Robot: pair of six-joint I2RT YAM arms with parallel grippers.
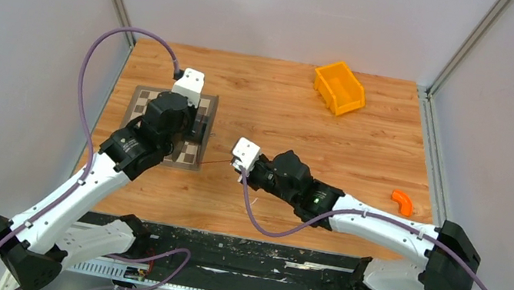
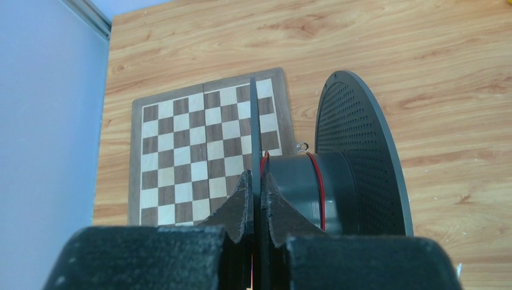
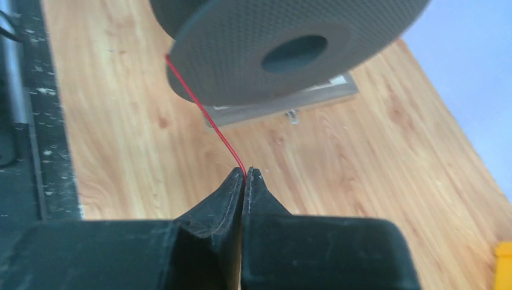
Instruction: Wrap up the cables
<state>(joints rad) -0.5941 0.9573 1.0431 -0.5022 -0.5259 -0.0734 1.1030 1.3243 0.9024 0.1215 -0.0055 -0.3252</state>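
Note:
My left gripper (image 2: 256,184) is shut on the thin near flange of a dark grey spool (image 2: 356,163), holding it on edge above a chessboard (image 2: 193,151). A thin red wire (image 2: 321,193) circles the spool's core. In the right wrist view the wire (image 3: 205,115) runs taut from the spool (image 3: 241,54) down to my right gripper (image 3: 244,174), which is shut on it. In the top view the left gripper (image 1: 194,131) is over the chessboard (image 1: 140,99), the right gripper (image 1: 235,162) is just to its right, and the wire (image 1: 216,162) spans between them.
An orange bin (image 1: 338,88) stands at the back right of the wooden table. A small orange curved piece (image 1: 403,202) lies near the right edge. A small clear object (image 2: 302,146) lies by the chessboard's edge. Grey walls close in both sides.

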